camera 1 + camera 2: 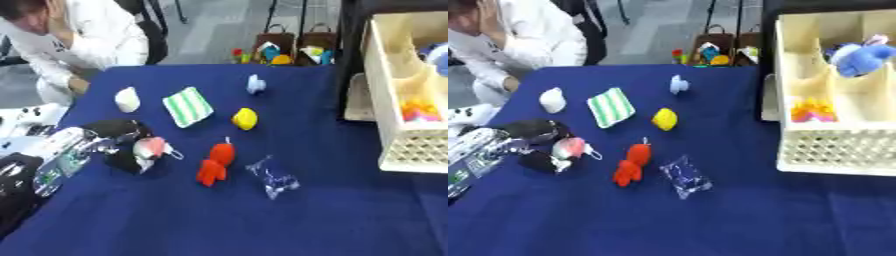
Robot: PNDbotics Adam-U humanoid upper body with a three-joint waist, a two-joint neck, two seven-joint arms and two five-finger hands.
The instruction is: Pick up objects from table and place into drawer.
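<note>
**Operator:** My left hand's fingers (131,134) are curled round a pink-and-white thing (150,148) at the left side of the table (350,215); its loop dangles free. The right hand shows in neither view.

**Spotter:** What worries you?

**Operator:** The drawer (833,145) sits at the far right, well apart. Carrying across, I pass over the red toy (216,163) and the clear bag (274,178); a low arm could sweep either off its spot. The dangling loop could also catch on the drawer's wall.

**Spotter:** And room inside?

**Operator:** A blue plush (859,57) and orange bits (814,110) already sit in compartments; I'd judge that dropping blind risks a bounce out.
</note>
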